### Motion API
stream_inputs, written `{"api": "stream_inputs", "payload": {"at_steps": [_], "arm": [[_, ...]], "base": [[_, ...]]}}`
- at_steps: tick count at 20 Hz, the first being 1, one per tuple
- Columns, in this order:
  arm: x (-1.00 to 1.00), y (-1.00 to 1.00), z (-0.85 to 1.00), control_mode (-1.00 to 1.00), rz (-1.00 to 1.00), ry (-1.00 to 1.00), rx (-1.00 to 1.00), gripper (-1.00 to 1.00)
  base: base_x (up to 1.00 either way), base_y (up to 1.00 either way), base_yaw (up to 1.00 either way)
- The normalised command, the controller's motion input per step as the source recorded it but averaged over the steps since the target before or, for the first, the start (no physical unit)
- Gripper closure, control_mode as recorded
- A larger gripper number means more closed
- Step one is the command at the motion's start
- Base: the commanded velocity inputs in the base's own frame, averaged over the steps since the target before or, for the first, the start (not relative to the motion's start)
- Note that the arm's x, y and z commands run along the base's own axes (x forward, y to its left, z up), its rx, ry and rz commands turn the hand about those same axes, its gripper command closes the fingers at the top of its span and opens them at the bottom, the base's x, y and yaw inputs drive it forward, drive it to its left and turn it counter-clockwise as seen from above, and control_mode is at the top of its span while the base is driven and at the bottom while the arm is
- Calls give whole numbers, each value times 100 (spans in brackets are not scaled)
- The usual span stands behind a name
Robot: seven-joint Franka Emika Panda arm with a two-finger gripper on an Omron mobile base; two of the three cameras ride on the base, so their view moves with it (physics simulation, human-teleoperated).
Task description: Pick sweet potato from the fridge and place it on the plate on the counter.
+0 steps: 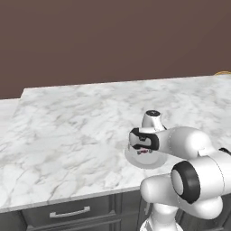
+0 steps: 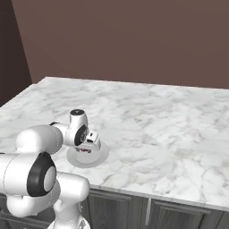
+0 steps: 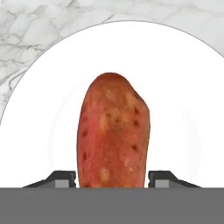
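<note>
While the reddish-orange oblong sweet potato (image 3: 113, 135) lies on the round white plate (image 3: 183, 87), the gripper (image 3: 113, 179) fingers (image 3: 63, 178) stand released beside it (placing step); next, lift clear.

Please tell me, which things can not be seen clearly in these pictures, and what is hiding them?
- Sweet potato: near end hidden by the gripper's grey body in the hand view; whether the fingers touch it is unclear.
- Plate: partly hidden behind the gripper in the left base view.
- Counter: its right end is cut off in the right base view.

Hand (image 1: 143, 150) low over plate (image 1: 155, 161) on counter (image 1: 67, 131)
</note>
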Motion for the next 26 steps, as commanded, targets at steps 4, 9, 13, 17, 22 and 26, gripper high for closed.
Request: {"api": "stream_inputs", "payload": {"at_steps": [4, 9, 13, 17, 22, 26], "arm": [[0, 0, 0, -100, 0, 0, 0, -100], [-3, 0, 0, -100, 0, 0, 0, -100], [-12, 0, 24, -100, 0, 0, -1, -100], [-26, 0, 59, -100, 0, -4, -2, -100], [-35, 0, 90, -100, 0, -4, -1, -100], [-52, 0, 98, -100, 0, -6, -1, -100]], "base": [[0, 0, 0], [0, 0, 0], [0, 0, 0], [0, 0, 0], [0, 0, 0], [0, 0, 0]]}}
